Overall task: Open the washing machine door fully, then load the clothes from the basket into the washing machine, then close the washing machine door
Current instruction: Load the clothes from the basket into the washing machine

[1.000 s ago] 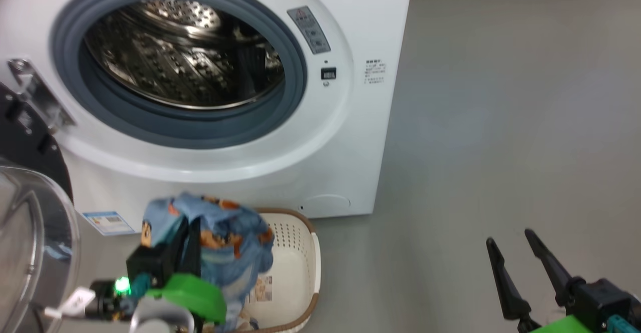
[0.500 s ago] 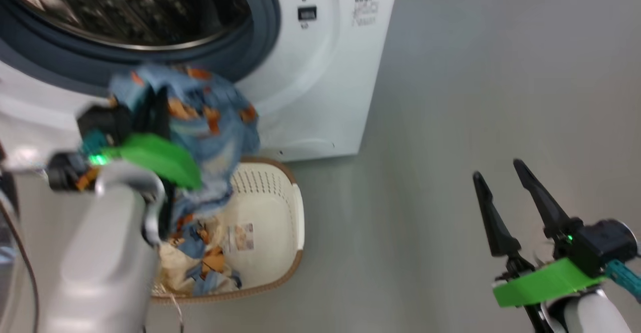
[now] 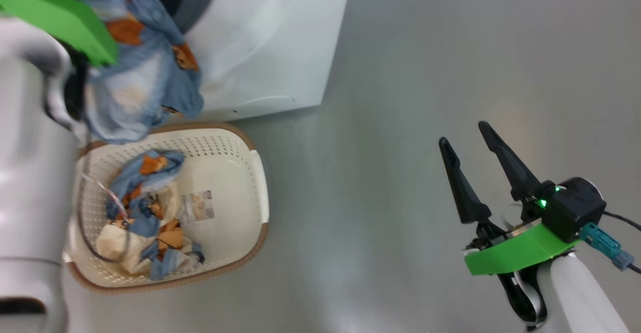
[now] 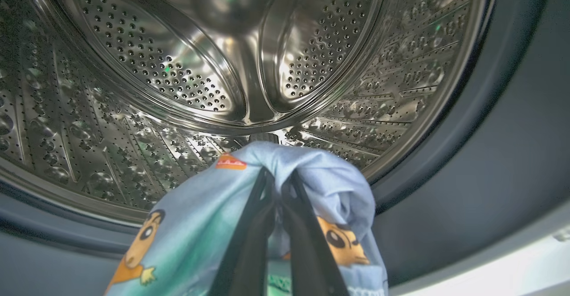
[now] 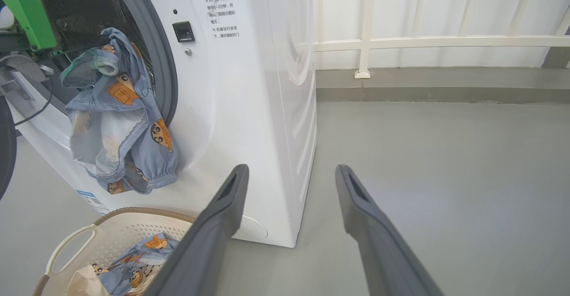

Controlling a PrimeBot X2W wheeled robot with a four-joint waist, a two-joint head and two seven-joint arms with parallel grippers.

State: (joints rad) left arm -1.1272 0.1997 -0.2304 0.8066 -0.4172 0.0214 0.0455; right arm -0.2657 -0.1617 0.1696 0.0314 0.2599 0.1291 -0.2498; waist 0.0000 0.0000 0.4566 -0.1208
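Note:
My left gripper point(image 4: 278, 176) is shut on a light blue garment with cartoon boy faces point(image 4: 311, 184), held at the mouth of the steel drum point(image 4: 178, 64) inside the grey gasket point(image 4: 490, 131). The garment point(image 5: 120, 122) hangs down over the front of the washing machine point(image 5: 258, 87), above the basket point(image 5: 133, 220). More of the clothes point(image 3: 145, 208), blue and cream, lie in the basket point(image 3: 253, 173). My right gripper point(image 3: 463, 133) is open and empty over the floor to the right. The washing machine door point(image 5: 5, 153) shows as a dark curved edge at far left.
My pale left forearm point(image 3: 30, 173) rises along the left side beside the basket. Bare grey floor point(image 3: 425, 47) stretches to the right of the machine. A white railing point(image 5: 423, 42) and a low kerb stand behind it.
The head camera has tilted down and shifted. My left gripper has carried the blue garment from over the basket across to the drum opening. The right gripper stays open.

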